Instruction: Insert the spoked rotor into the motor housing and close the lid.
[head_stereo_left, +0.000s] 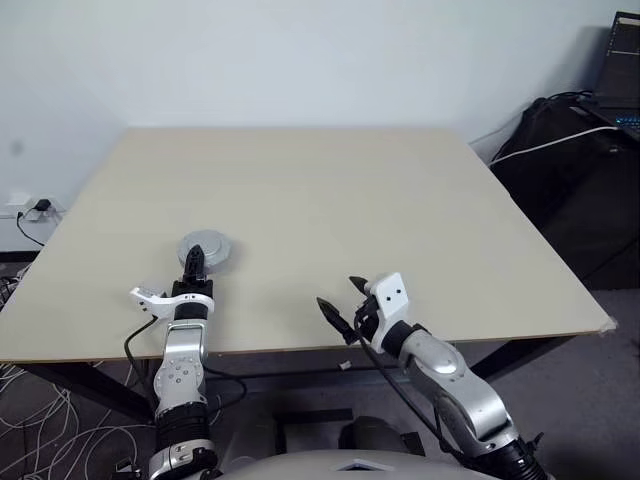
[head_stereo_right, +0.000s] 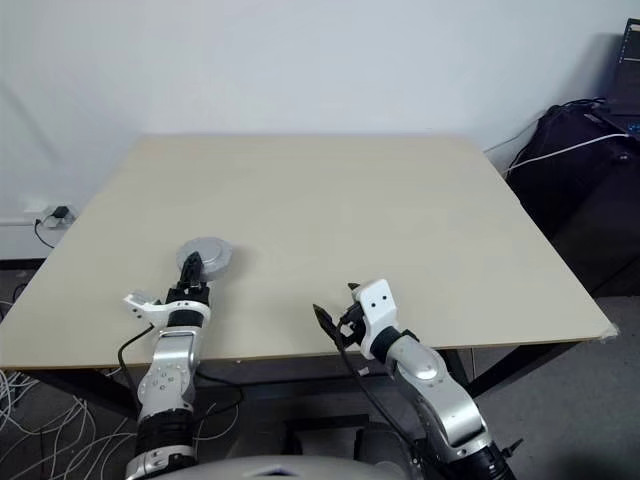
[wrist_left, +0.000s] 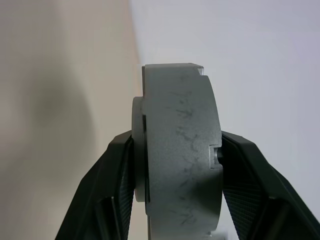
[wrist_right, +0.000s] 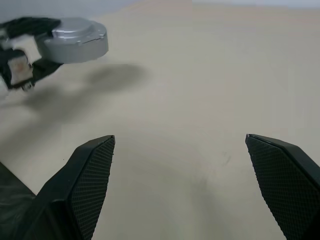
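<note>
My left gripper (head_stereo_left: 195, 258) is shut on a squat round silvery-grey metal body (head_stereo_left: 210, 249), held a little above the table's near left part. One black finger presses its top and the other its underside. It looks like the motor housing (wrist_left: 182, 150) with the lid (wrist_right: 75, 31) closed on top. No copper windings show, and the spoked rotor is hidden. My right gripper (head_stereo_left: 338, 293) hovers open over the table's front edge, to the right of the part, with nothing between its fingers (wrist_right: 92, 170).
The beige table (head_stereo_left: 330, 200) stretches far ahead and to the right. A black bag (head_stereo_left: 570, 150) with a white cable and a laptop (head_stereo_left: 622, 60) stand off the table's right side. Cables lie on the floor at left.
</note>
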